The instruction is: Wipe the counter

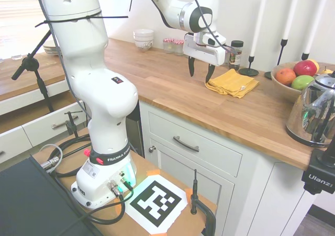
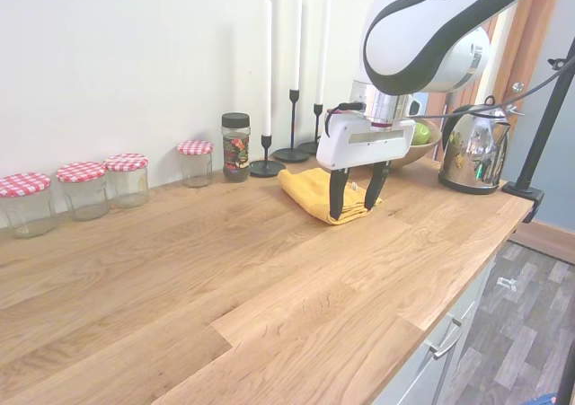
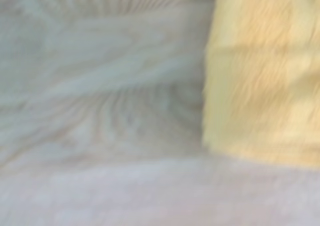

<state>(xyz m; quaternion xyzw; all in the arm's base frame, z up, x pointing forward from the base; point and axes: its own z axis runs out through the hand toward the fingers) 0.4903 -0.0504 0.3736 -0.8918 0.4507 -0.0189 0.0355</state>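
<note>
**Closing in on the cloth for the wipe**

Bench [image 1: 172, 84]: long wooden top, bare ahead. Cloth [image 1: 233, 82]: yellow, folded, near the back wall. Gripper [image 1: 201, 70]: fingers spread, empty, at the cloth's near edge. Centre over the folds, descend, pinch all layers.

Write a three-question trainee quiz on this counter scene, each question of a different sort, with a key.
1. True or false: the gripper is shut on the yellow cloth.
2. Multiple choice: what stands right beside the spice jar on the counter? A) a toaster B) a black candlestick C) a stack of plates
3. Fill in: the bowl near the kettle holds ____.

Key:
1. False. The fingers are spread and hang just above the cloth's near edge, holding nothing.
2. B.
3. Fruit, red, orange and green pieces.
</note>
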